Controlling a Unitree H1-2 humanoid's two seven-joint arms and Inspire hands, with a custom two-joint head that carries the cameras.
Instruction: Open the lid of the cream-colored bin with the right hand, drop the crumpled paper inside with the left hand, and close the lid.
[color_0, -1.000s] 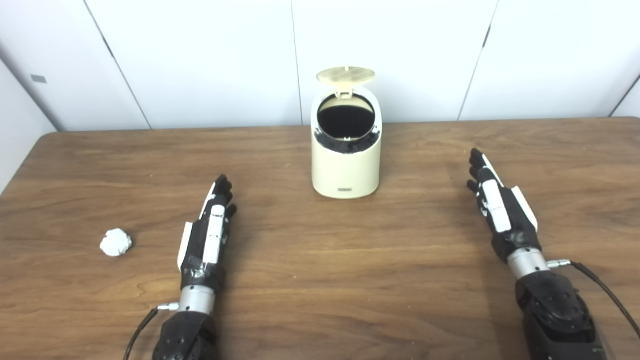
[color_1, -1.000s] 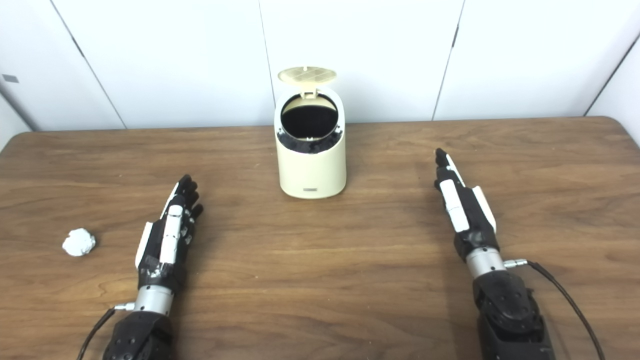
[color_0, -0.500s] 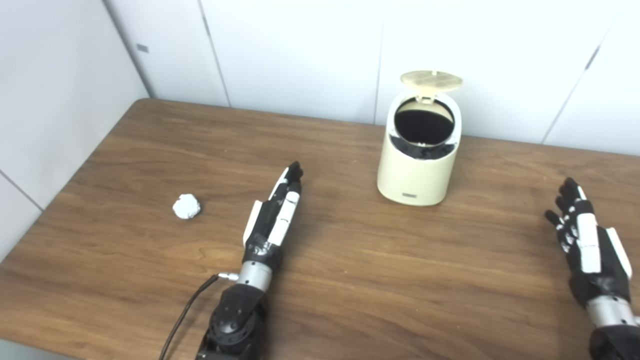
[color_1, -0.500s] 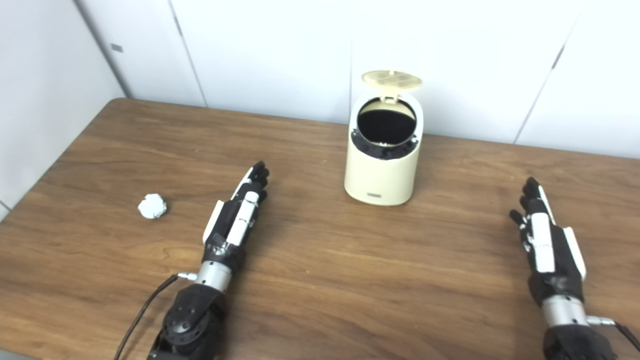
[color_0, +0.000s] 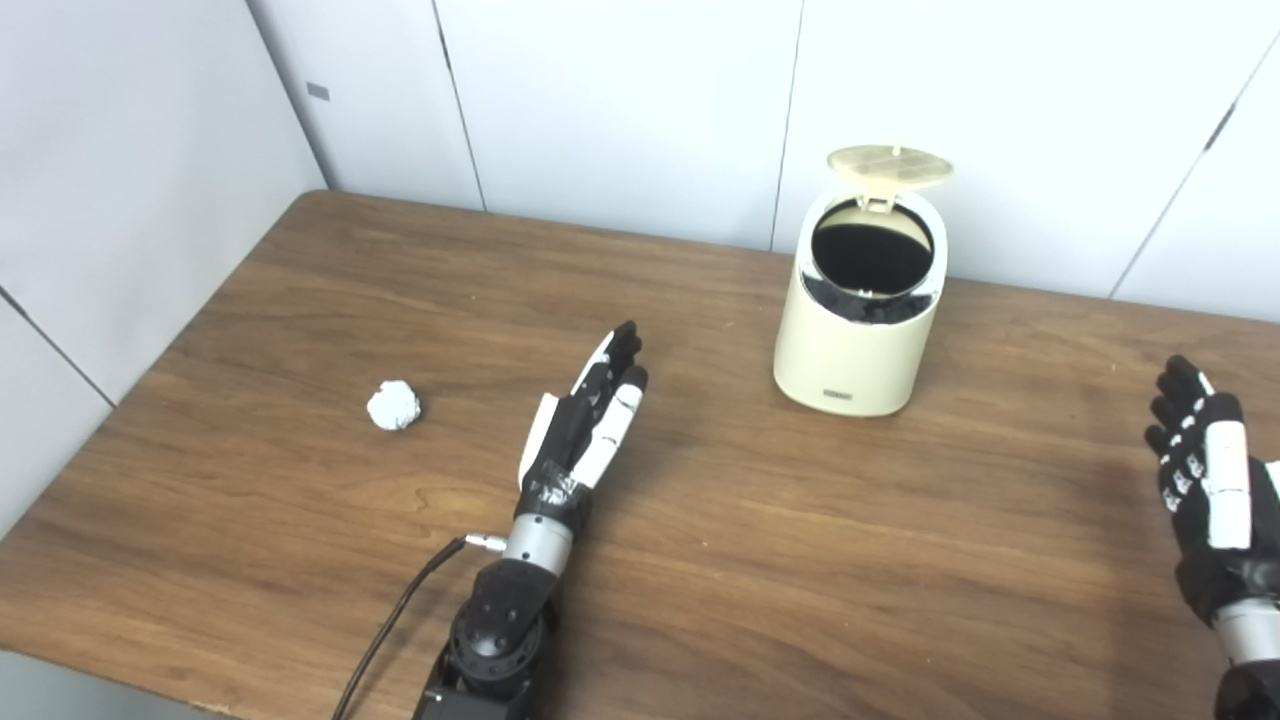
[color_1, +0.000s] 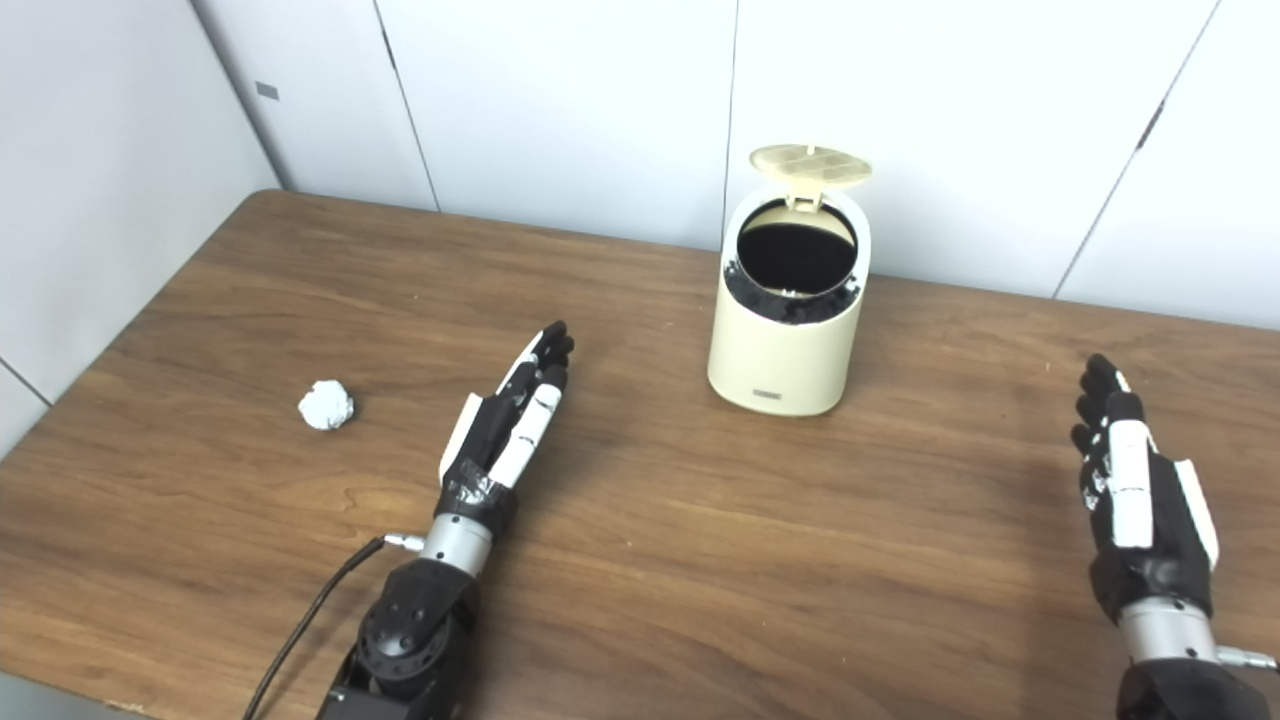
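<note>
Far side of the tabletop (color_0: 300, 300), close to the wall: cream-colored bin (color_0: 860, 345), upright, lid (color_0: 890, 165) flipped up on its rear hinge, dark opening exposed. Crumpled paper (color_0: 394, 405) sits on the left part of the tabletop, well apart from the bin, nothing touching it. Left hand (color_0: 585, 430) lies low over the wood to the right of the paper, fingers (color_0: 620, 355) stretched out straight and empty, pointing far-right. Right hand (color_1: 1135, 500) is at the near right, fingers extended and slightly spread, holding nothing, well clear of the bin.
</note>
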